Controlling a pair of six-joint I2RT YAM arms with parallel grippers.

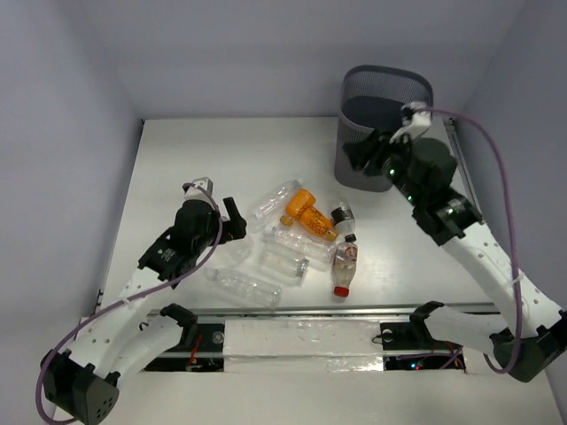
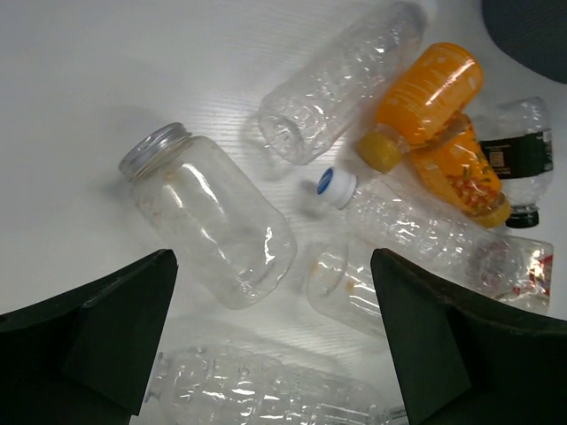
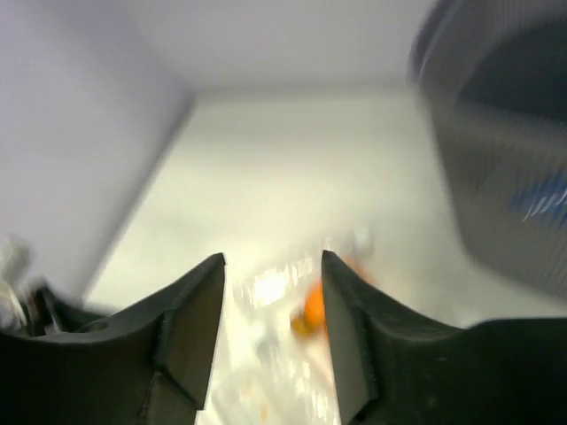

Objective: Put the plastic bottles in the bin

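- Left wrist view, nearest: the left gripper hangs over the white table with its jaws wide apart, holding nothing.
- A clear wide-mouthed jar lies on its side on the table below, seen between the two fingers (whether it touches either, I cannot tell).
- Near edge of the heap, top external view: a long clear bottle and a red-capped bottle, both lying flat.
- Mid-heap: a crinkled, blue-capped clear bottle. Just beyond it are two orange bottles, one lying across the other, with a dark-labelled bottle at their right.
- An uncapped clear bottle lies at the heap's far left, its side against the upper orange one.
- Far right corner: the bin stands upright on the table, apart from the heap.
- The right gripper is raised beside the bin's near wall. Right wrist view is blurred, yet its jaws show a clear gap with nothing in it.
- A blue smear shows through the mesh, too blurred to name.
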